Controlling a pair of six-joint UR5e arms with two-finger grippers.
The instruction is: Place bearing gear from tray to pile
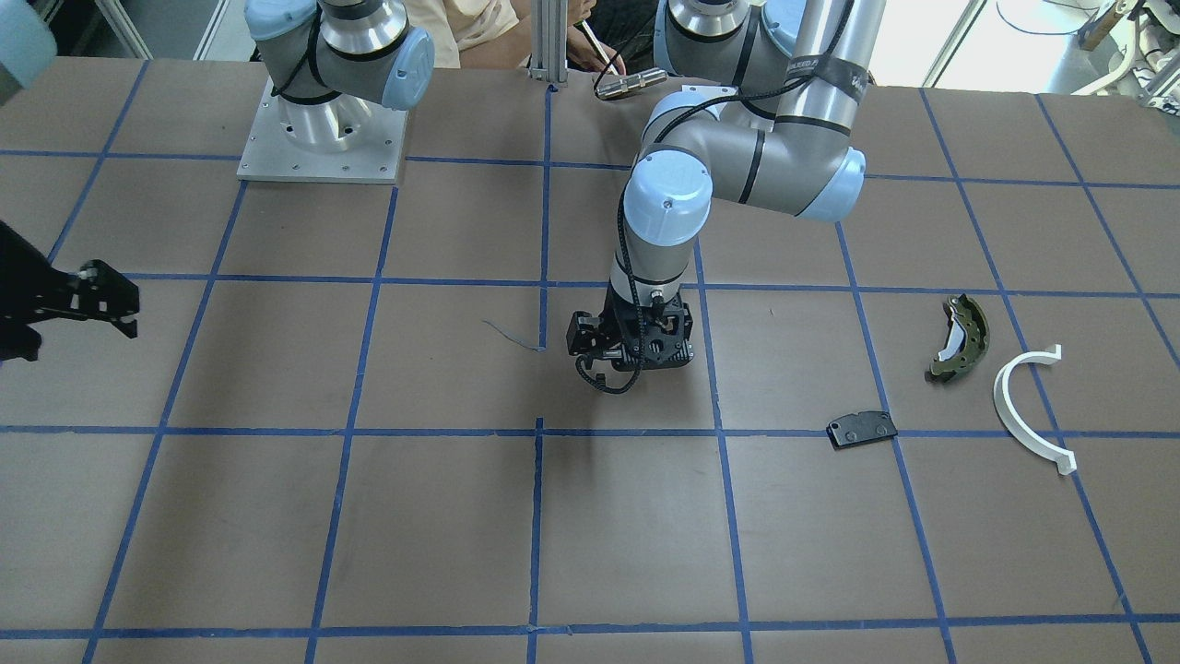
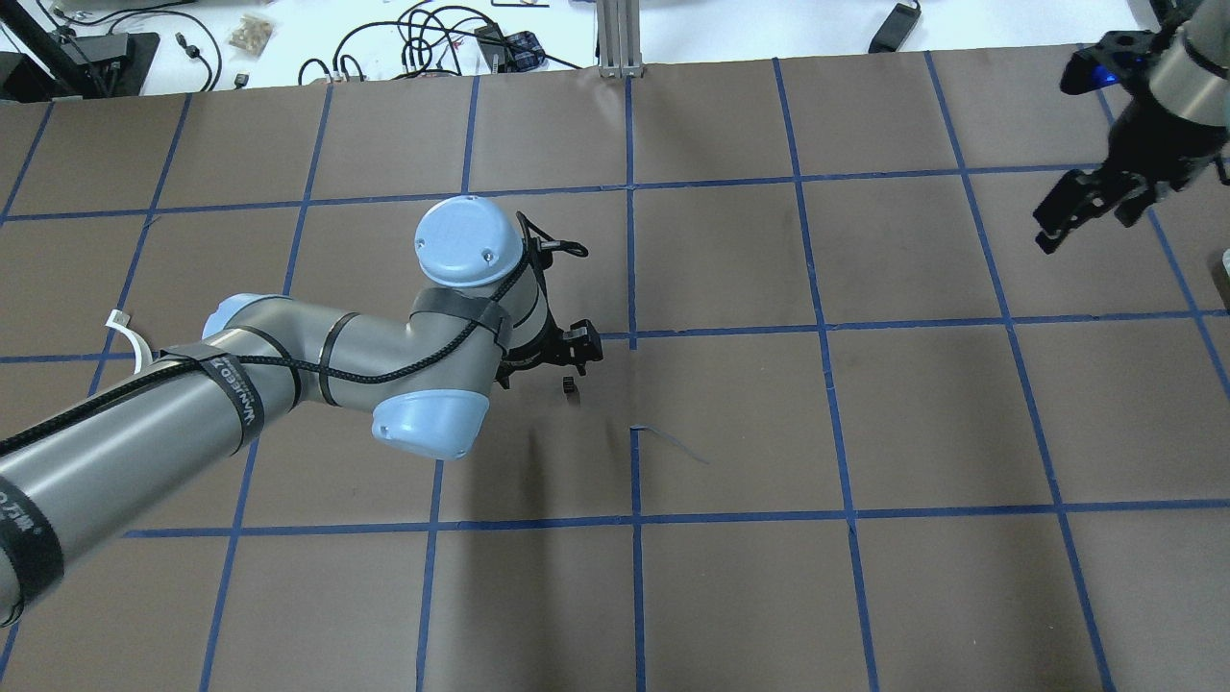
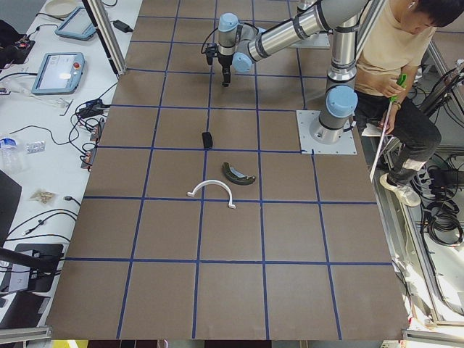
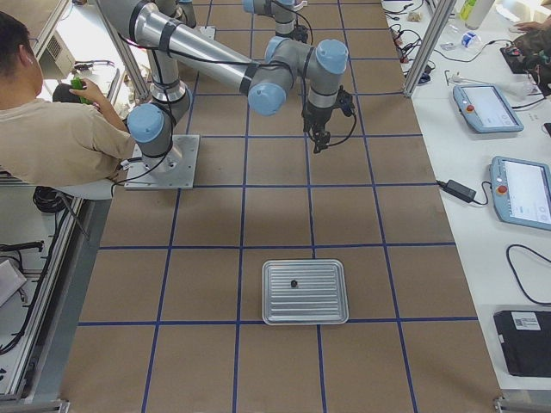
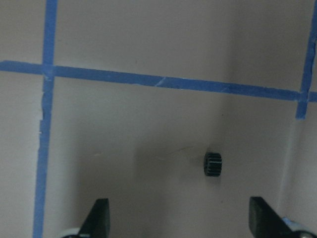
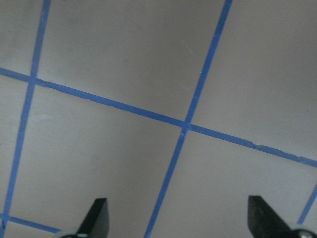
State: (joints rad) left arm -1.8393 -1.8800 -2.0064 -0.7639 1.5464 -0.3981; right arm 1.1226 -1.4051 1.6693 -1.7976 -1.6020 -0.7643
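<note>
A small black bearing gear (image 5: 213, 164) lies on the brown table between the open fingers of my left gripper (image 5: 181, 220), nearer the right finger; overhead it (image 2: 569, 386) sits just below that gripper (image 2: 569, 354). My left gripper (image 1: 629, 355) hangs low over the table centre, empty. The pile lies apart from it: an olive brake shoe (image 1: 959, 337), a white half-ring arc (image 1: 1023, 406) and a flat black pad (image 1: 862, 429). The metal tray (image 4: 327, 314) holds a small dark part (image 4: 294, 283). My right gripper (image 2: 1081, 210) is open and empty above bare table (image 6: 178, 220).
The table is brown with a grid of blue tape lines (image 1: 539, 433). A person (image 4: 52, 120) sits behind the robot bases. The right arm's base plate (image 1: 323, 152) stands at the back. Tablets and cables lie on the side bench (image 4: 516, 189).
</note>
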